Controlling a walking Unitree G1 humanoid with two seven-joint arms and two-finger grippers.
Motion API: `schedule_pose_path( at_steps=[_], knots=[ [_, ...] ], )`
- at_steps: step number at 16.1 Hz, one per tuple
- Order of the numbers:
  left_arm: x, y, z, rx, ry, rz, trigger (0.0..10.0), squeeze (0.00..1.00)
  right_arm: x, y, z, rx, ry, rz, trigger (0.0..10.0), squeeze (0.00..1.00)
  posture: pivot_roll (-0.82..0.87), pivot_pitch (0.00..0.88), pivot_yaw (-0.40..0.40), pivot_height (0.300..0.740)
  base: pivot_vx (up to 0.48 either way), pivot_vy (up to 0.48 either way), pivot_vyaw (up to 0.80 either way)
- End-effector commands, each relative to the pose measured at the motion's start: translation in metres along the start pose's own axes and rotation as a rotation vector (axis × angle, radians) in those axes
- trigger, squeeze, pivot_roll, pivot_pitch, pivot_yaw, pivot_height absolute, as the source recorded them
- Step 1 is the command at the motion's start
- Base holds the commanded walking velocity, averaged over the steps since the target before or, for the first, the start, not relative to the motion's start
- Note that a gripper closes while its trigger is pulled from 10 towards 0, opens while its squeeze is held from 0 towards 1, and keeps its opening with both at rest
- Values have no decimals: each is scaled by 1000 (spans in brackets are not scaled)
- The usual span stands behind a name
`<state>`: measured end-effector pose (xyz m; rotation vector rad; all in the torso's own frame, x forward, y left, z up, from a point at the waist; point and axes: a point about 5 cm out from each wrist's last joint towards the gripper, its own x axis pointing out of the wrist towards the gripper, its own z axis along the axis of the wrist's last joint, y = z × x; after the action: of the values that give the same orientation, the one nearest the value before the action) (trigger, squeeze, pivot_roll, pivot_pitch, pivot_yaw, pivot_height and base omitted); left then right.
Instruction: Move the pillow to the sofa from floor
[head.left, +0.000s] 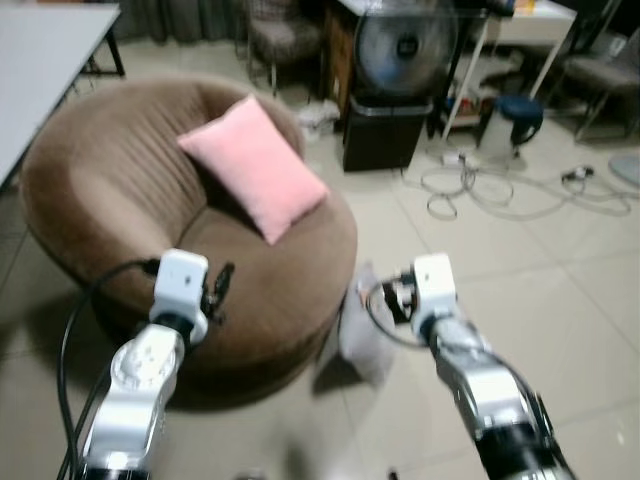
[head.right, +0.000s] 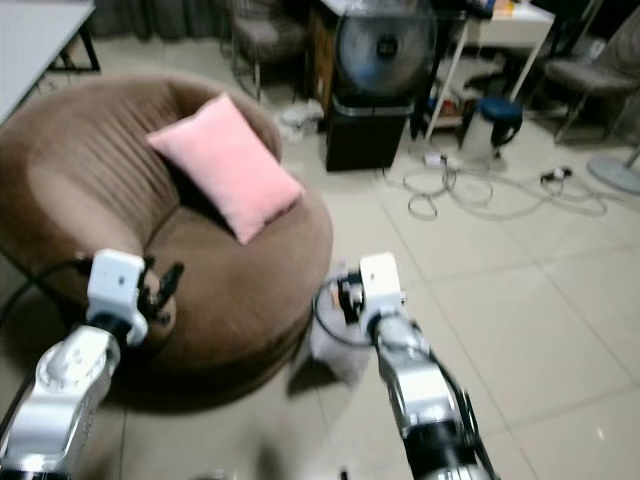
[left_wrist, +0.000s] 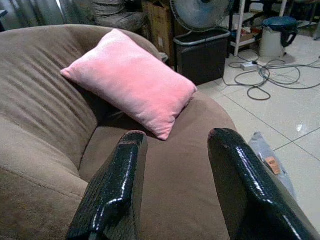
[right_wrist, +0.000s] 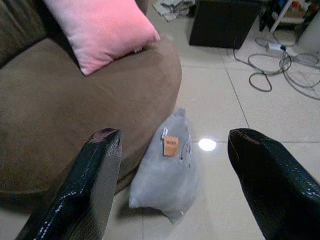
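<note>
A grey pillow (right_wrist: 167, 175) with an orange tag stands on the tiled floor, leaning against the front of the round brown sofa (head.left: 100, 170). A pink pillow (head.left: 258, 165) rests tilted against the sofa's backrest. My right gripper (right_wrist: 176, 135) is open, held above the grey pillow with its fingers on either side of it in the right wrist view, not touching it. Over the sofa's front edge my left gripper (left_wrist: 177, 136) is open and empty, pointing across the seat toward the pink pillow (left_wrist: 130, 80).
Behind the sofa, a standing fan (head.left: 405, 45) rises above a black bin (head.left: 385, 130). Loose cables (head.left: 480, 185) lie on the tiles to the right, near a white jug with a blue lid (head.left: 515, 120). A white table (head.left: 40, 60) is at far left.
</note>
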<state>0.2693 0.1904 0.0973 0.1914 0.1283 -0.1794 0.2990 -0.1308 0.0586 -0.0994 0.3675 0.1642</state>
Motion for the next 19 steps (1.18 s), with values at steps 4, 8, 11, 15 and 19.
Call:
schedule_pose_path(
  at_steps=[4, 8, 11, 15, 19],
  knots=[
    [4, -9, 4, -2, -26, -20, 10000, 0, -2, -15, -3, -20, 4, -40, 10000, 0, 142, 0, -27, 740, 0, -240, 0],
    [6, -3, 5, -9, -44, 24, 10000, 0, -1, -14, -3, -25, 4, -40, 10000, 0, 142, 0, -27, 740, 0, 0, 0],
    [7, -3, 6, 46, -71, 9, 10000, 0, -1, -14, -4, 12, 9, -39, 10000, 0, 145, 0, -30, 740, 0, 0, -154],
    [6, -5, 6, 42, -84, -8, 10000, 0, 0, -13, -4, 1, 5, -29, 10000, 0, 149, 0, -33, 740, 329, 0, -503],
    [4, -6, 3, 39, -90, -20, 10000, 0, 1, -13, -3, -13, -1, -21, 10000, 0, 155, 0, -38, 740, 386, 0, 0]
  ],
)
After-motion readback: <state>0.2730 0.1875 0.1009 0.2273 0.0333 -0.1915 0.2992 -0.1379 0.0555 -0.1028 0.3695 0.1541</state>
